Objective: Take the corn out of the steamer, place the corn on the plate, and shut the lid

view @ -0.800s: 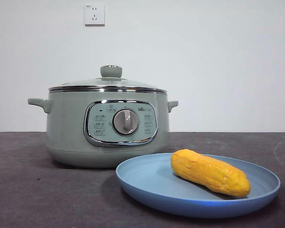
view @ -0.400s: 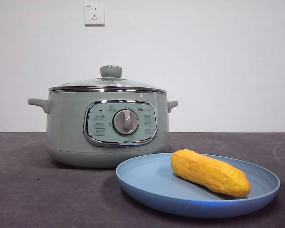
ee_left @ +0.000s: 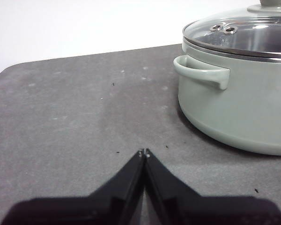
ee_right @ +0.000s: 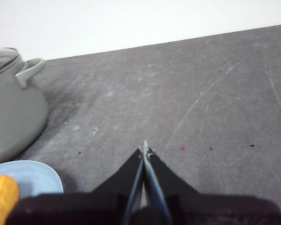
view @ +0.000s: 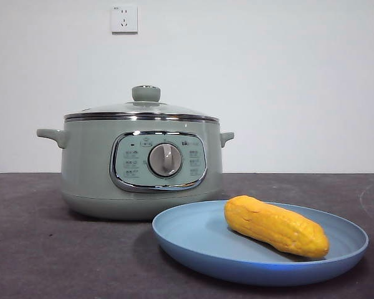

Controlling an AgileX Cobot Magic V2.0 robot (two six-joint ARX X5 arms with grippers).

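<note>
The yellow-orange corn [view: 276, 226] lies on the light-blue plate [view: 193, 240] in front of the steamer [view: 93, 180], to its right. The glass lid [view: 143, 109] sits on the sage-green steamer with its knob up. My left gripper [ee_left: 144, 153] is shut with nothing in it, low over the bare table beside the steamer [ee_left: 243, 112] and its handle. My right gripper [ee_right: 144, 150] is also shut and empty, away from the steamer [ee_right: 11, 112]; the plate [ee_right: 35, 176] and one end of the corn [ee_right: 2, 197] show at the corner. Neither arm appears in the front view.
The dark grey table [view: 50, 249] stretches around the pot and plate. A white wall with a socket [view: 124, 18] stands behind.
</note>
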